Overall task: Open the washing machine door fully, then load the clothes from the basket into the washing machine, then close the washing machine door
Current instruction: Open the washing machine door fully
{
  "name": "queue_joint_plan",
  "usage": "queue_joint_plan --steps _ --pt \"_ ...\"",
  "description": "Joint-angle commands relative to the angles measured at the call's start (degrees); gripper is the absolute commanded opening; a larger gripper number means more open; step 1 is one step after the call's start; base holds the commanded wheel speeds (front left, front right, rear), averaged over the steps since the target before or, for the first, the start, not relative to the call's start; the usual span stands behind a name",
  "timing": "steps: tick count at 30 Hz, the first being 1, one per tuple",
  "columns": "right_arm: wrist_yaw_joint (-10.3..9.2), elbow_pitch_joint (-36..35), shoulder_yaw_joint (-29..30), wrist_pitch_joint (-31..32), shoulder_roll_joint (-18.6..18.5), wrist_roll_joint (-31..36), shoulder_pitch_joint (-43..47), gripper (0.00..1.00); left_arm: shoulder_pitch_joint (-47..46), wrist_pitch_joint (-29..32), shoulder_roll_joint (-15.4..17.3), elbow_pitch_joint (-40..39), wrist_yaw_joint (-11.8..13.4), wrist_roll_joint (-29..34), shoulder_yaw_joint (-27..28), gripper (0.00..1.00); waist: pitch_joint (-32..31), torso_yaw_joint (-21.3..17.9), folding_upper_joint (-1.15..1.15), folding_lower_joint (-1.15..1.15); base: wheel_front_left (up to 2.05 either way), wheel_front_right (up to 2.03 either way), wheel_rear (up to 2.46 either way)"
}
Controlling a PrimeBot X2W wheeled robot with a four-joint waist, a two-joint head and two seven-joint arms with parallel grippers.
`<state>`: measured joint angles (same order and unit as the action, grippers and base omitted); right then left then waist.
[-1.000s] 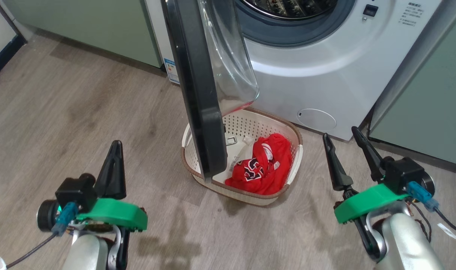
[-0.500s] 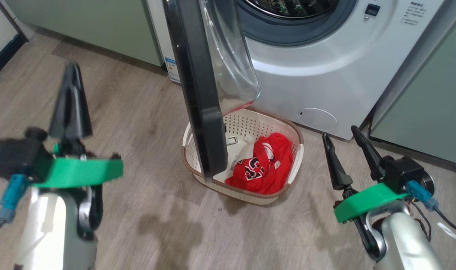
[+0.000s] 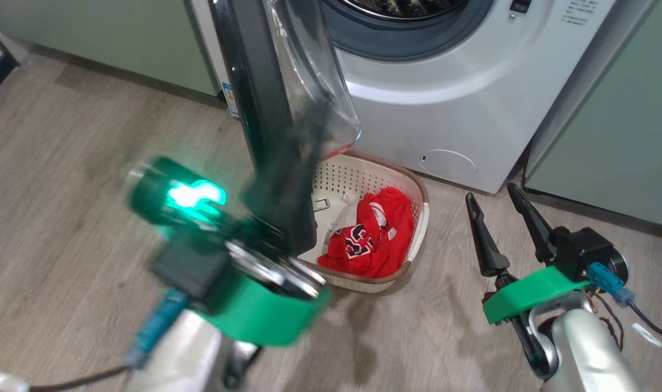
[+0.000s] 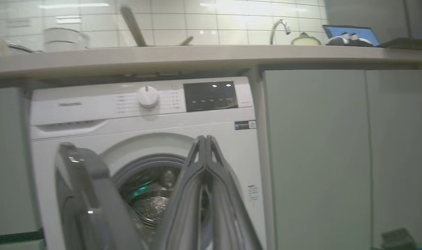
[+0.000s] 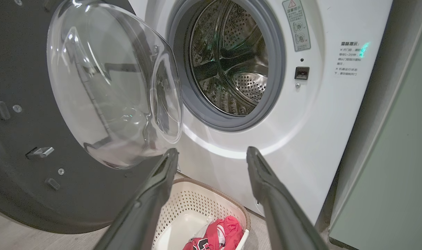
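- Clothes [image 3: 372, 239]: one red heap with a navy-and-white printed patch, lying in the right half of the basket [image 3: 412, 190]. How many garments make up the heap cannot be told.
- One basket, set on the wood-look floor [image 3: 91, 163] just in front of the washing machine [image 3: 445, 109]; its left part is covered by the lower edge of the washing machine door [image 3: 265, 109].
- One door, swung open and seen edge-on, glass bowl facing the drum.
- Right end effector [image 3: 490, 191]: held to the right of the basket, near but apart from it. Fingers are spread, with nothing between them. In the right wrist view the basket and clothes are seen below and between the two fingers.
- Left end effector [image 4: 205, 142]: fingers pressed together and pointed at the drum opening. In the head view it is blurred, lying across the door's lower rim to the left of the clothes. Contact with the door cannot be told.
- Writing: a warning sticker [image 5: 296, 24] and a printed block of Chinese text [image 5: 348, 59] are noted on the washer front, too small to read. The patch print is not legible.
- One dial [image 4: 148, 96] and one dark display panel [image 4: 211, 96] are counted; one round flap [image 3: 447, 163] low down.
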<state>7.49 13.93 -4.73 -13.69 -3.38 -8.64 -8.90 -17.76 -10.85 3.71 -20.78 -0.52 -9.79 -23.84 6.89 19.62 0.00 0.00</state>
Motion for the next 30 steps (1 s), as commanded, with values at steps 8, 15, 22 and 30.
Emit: queue_joint_plan --steps 8,15,22,30 --pt "0.0 -1.3 -2.1 -0.4 0.5 -0.4 -2.5 1.0 3.5 6.7 -0.5 3.0 -1.3 -3.4 -10.3 0.0 1.0 -0.8 0.0 0.0 0.0 0.0 0.0" --pt "0.0 -1.0 -2.4 -0.5 0.5 -0.5 -2.6 1.0 7.6 9.7 0.8 7.9 0.1 -4.4 -11.4 0.0 1.4 -1.1 0.0 0.0 0.0 0.0 0.0" --pt "0.0 -0.8 -2.5 -0.6 0.5 -0.7 -2.9 1.0 8.3 8.6 1.8 11.5 1.2 -4.4 -10.1 0.0 1.8 -1.2 0.0 0.0 0.0 0.0 0.0" --pt "0.0 -0.6 -2.6 -0.7 0.5 -0.5 -3.0 1.0 7.3 7.7 2.1 13.7 2.4 -4.8 -8.2 0.0 2.0 -1.2 0.0 0.0 0.0 0.0 0.0"
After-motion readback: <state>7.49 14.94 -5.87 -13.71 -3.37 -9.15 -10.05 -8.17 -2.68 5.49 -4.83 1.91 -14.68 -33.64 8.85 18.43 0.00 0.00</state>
